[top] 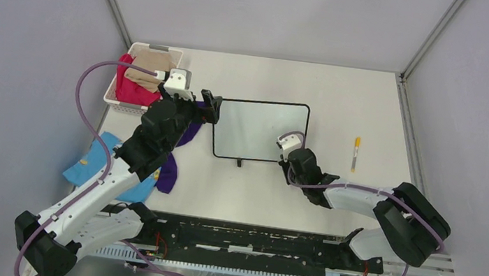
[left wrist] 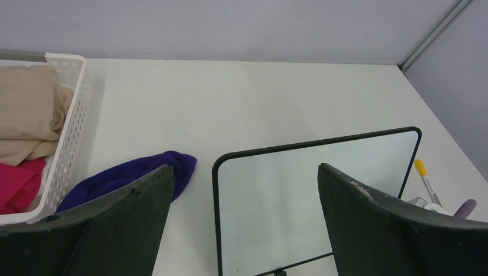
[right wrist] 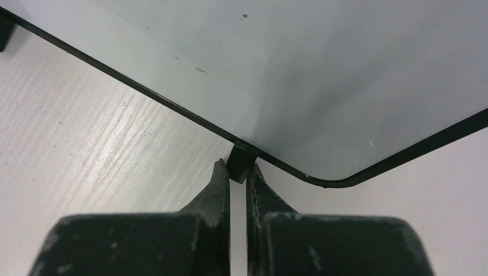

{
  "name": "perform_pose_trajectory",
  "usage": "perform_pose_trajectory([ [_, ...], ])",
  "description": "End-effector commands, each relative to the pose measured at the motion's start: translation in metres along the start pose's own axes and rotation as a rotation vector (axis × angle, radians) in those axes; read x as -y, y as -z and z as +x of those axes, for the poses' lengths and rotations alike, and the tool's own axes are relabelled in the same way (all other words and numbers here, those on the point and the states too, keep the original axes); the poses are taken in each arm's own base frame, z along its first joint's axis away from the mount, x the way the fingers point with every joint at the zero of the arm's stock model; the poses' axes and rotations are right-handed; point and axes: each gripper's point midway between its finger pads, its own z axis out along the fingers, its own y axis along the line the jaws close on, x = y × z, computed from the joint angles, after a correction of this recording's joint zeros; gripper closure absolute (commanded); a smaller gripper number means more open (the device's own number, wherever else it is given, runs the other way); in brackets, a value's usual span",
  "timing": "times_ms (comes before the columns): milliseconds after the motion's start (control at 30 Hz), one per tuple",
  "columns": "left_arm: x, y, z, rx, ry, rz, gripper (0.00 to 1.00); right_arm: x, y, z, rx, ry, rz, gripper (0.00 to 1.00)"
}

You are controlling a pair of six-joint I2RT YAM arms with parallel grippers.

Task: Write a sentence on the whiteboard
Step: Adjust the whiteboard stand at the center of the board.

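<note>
The whiteboard (top: 260, 129) lies flat in the middle of the table, black-framed. Its surface is blank and no sentence shows on it. It also shows in the left wrist view (left wrist: 299, 195) and the right wrist view (right wrist: 322, 63). My left gripper (top: 210, 106) hovers open over the board's left edge, its jaws wide apart (left wrist: 244, 168). My right gripper (top: 287, 159) is at the board's near right corner, and its tips (right wrist: 237, 169) are shut on the board's small black foot (right wrist: 241, 160). A yellow-capped marker (top: 355, 154) lies on the table right of the board, held by neither gripper.
A white basket (top: 141, 50) of folded clothes stands at the back left. A purple cloth (top: 184, 136) lies by the board's left edge and under my left arm. A blue cloth (top: 90, 165) lies at the left. The board's other foot (top: 239, 161) sticks out at its near edge.
</note>
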Motion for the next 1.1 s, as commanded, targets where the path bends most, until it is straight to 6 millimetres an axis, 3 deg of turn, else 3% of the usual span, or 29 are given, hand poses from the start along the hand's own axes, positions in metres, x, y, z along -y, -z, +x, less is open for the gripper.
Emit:
perform_pose_trajectory([
  [0,0.010,0.000,-0.017,0.046,0.059,0.032,0.00,0.003,-0.001,0.015,-0.078,0.083,-0.014,1.00],
  [300,0.011,0.000,-0.019,0.049,0.061,0.035,0.00,0.007,0.004,0.021,-0.080,0.041,0.009,0.63],
  [600,0.010,0.001,-0.020,0.053,0.060,0.033,0.00,0.009,0.007,0.009,-0.026,-0.081,0.039,0.45],
  [733,0.010,0.001,-0.019,0.052,0.059,0.031,0.00,0.013,0.005,-0.002,0.007,-0.160,0.075,0.47],
  [900,0.010,0.002,-0.020,0.055,0.060,0.032,0.00,0.019,0.001,-0.010,0.028,-0.215,0.112,0.61],
  [1067,0.010,0.002,-0.021,0.057,0.062,0.032,0.00,0.019,-0.004,-0.012,0.028,-0.249,0.112,0.62],
])
